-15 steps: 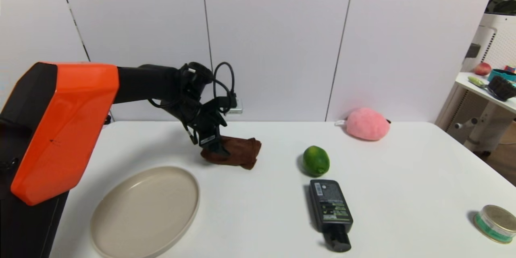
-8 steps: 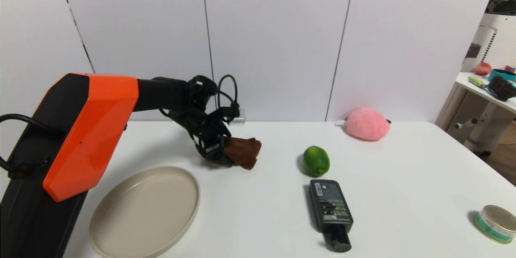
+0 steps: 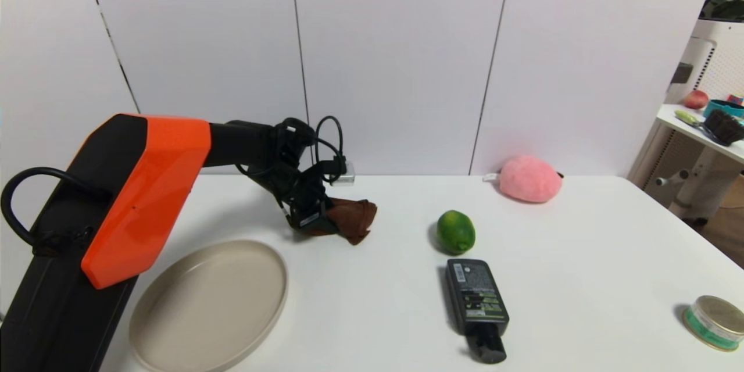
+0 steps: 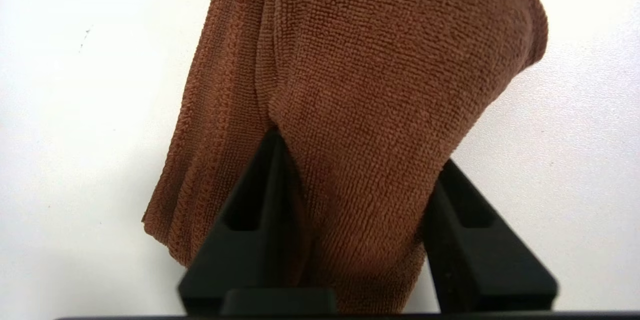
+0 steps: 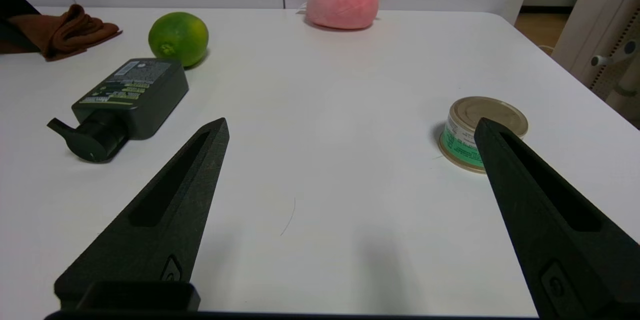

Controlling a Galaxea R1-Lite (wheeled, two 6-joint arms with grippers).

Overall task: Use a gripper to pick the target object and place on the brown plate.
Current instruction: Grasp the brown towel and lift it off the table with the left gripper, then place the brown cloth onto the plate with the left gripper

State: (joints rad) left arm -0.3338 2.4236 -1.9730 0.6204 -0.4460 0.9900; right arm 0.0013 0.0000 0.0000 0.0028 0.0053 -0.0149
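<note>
The dark brown towel [image 3: 353,218] lies bunched on the white table behind the plate. It also shows in the left wrist view [image 4: 375,60] and far off in the right wrist view [image 5: 70,30]. My left gripper [image 3: 315,218] is down on the towel's left end. In its wrist view the left gripper [image 4: 360,145] has both black fingers pressed on a raised fold of cloth that fills the gap. The beige-tan plate [image 3: 209,302] sits empty at the front left, apart from the towel. My right gripper [image 5: 350,127] is open and empty, low over the table's right side.
A green lime [image 3: 455,231] and a black pump bottle [image 3: 476,302] lie mid-table, right of the towel. A pink plush ball [image 3: 529,179] sits at the back right. A gold-lidded tin [image 3: 716,314] is near the front right edge, close to my right gripper's finger [image 5: 530,200].
My left arm has come down, and its gripper has sunk from just above the towel onto its left end. The towel's left part is now covered by the claw.
</note>
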